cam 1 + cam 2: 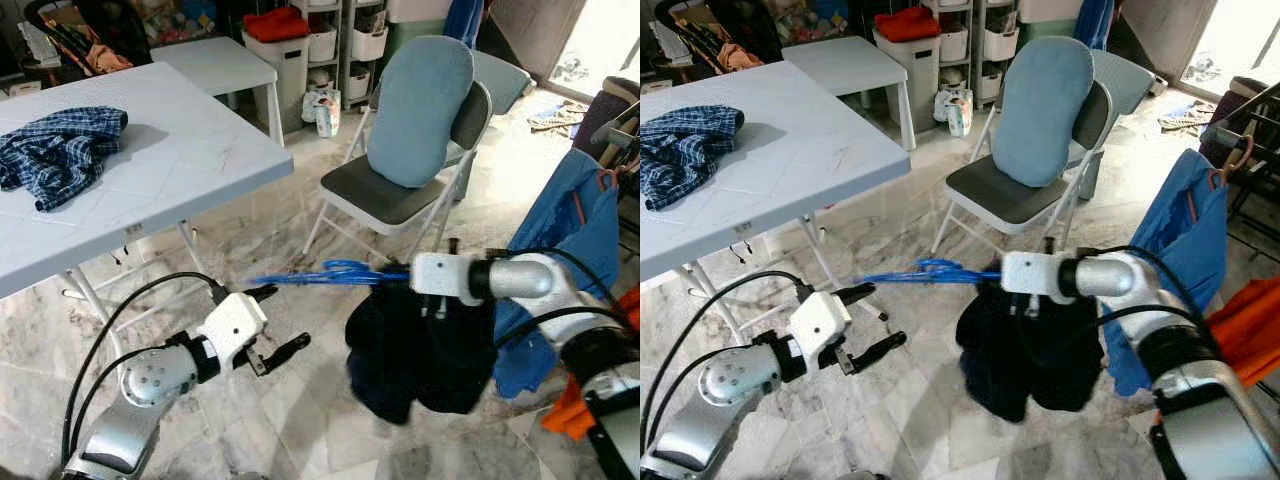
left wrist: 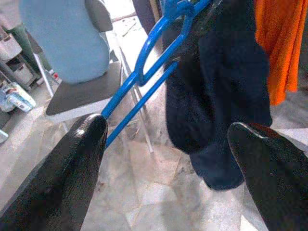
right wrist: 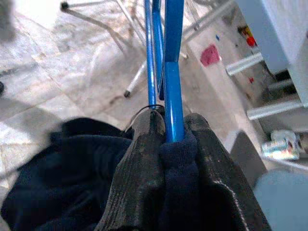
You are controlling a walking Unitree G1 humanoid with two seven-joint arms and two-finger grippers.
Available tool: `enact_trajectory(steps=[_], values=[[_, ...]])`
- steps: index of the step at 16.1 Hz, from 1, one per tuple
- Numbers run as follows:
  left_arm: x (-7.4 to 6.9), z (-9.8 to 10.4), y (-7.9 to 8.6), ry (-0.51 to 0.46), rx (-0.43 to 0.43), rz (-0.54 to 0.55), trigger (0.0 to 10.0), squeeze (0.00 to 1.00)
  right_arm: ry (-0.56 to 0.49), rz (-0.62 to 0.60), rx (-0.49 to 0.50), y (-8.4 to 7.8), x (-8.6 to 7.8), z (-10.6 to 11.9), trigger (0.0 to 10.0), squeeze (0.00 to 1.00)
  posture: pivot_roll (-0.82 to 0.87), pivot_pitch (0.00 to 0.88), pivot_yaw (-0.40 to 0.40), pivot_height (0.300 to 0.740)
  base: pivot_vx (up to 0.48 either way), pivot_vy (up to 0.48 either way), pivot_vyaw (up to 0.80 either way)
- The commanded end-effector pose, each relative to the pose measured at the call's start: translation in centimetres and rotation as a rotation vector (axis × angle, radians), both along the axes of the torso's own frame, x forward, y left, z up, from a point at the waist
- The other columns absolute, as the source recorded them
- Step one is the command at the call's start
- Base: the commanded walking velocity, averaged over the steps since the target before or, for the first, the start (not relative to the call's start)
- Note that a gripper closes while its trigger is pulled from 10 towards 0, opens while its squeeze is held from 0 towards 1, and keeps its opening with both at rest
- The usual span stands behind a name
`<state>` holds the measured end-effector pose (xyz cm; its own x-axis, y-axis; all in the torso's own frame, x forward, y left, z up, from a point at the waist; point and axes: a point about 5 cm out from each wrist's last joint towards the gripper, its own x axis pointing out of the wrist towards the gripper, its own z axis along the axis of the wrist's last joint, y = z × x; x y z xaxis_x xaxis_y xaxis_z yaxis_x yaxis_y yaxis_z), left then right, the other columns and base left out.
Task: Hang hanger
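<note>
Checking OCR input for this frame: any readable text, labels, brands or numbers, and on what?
No text can be read.
Package on the floor by the shelves: has print, too small and blurred.
Blue hanger, dark garment, plaid shirt, white table: no markings seen.

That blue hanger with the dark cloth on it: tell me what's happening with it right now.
The right gripper is shut on a blue plastic hanger with a dark navy garment draped from it, held out level above the marble floor. The left gripper is open, its fingers near the hanger's free end without gripping it. Nothing is hung yet. A blue shirt hangs on a rack to the robot's right, and a grey folding chair stands ahead.
</note>
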<state>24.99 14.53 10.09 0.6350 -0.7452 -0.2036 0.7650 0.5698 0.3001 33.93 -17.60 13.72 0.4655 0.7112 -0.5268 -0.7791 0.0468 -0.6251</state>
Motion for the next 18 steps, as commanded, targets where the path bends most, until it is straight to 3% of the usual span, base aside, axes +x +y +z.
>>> enact_trajectory(steps=[1, 2, 3, 6, 7, 8, 9, 12, 13, 15, 18], values=[[0.2, -0.2, 0.5, -0.010, 0.027, 0.014, 10.0, 0.00, -0.037, 0.057, 0.026, 0.3, -0.1, 1.1, 10.0, 0.00, -0.05, 0.000, -0.030, 0.740, 0.000, 0.000, 0.00], [0.1, -0.3, 0.7, -0.004, 0.034, 0.014, 10.0, 0.35, -0.035, 0.083, 0.028, 0.2, -0.4, 1.0, 10.0, 0.00, -0.05, 0.000, -0.030, 0.740, 0.000, 0.000, 0.00], [0.0, -0.6, 0.9, 0.008, 0.045, 0.005, 10.0, 1.00, -0.031, 0.089, 0.029, 0.0, -0.4, 1.1, 10.0, 0.00, -0.05, 0.000, -0.029, 0.740, 0.000, 0.000, 0.00], [0.1, -0.8, 1.1, 0.014, 0.068, 0.001, 10.0, 1.00, -0.028, 0.104, 0.038, -0.5, -0.4, 1.7, 10.0, 0.00, -0.05, 0.000, -0.027, 0.740, 0.000, 0.000, 0.00], [0.2, -0.9, 1.1, 0.018, 0.078, -0.005, 10.0, 0.96, -0.006, 0.118, 0.045, -0.5, -0.6, 1.9, 10.0, 0.00, -0.06, 0.000, -0.026, 0.740, 0.000, 0.000, 0.00], [0.2, -1.0, 1.1, 0.015, 0.086, -0.009, 10.0, 0.71, 0.008, 0.131, 0.041, -0.6, -0.7, 1.8, 10.0, 0.00, -0.06, 0.000, -0.026, 0.740, 0.000, 0.000, 0.00], [0.3, -1.0, 1.1, 0.009, 0.093, -0.014, 10.0, 0.00, 0.023, 0.147, 0.031, -0.7, -0.9, 1.8, 10.0, 0.00, -0.06, 0.000, -0.026, 0.740, 0.000, 0.000, 0.00], [1.0, -0.4, 0.9, -0.034, 0.086, -0.005, 10.0, 0.00, 0.064, 0.157, -0.038, -1.2, -1.1, 1.2, 10.0, 0.00, -0.06, 0.000, -0.028, 0.740, 0.000, 0.000, 0.00], [1.4, 0.3, 0.6, -0.054, 0.052, 0.005, 10.0, 0.00, -0.010, 0.074, -0.074, -1.2, -0.2, 1.0, 10.0, 0.00, -0.06, 0.000, -0.028, 0.740, 0.000, 0.000, 0.00], [1.3, 0.4, 0.1, -0.058, 0.037, 0.003, 10.0, 0.00, -0.040, 0.033, -0.058, -0.9, 0.3, 1.0, 10.0, 0.00, -0.06, 0.000, -0.029, 0.740, 0.000, 0.000, 0.00], [0.9, -0.8, -0.2, -0.035, 0.062, -0.014, 10.0, 0.00, -0.026, 0.134, 0.037, 0.2, -0.6, 1.3, 10.0, 0.00, -0.06, 0.000, -0.031, 0.740, 0.000, 0.000, 0.00]])
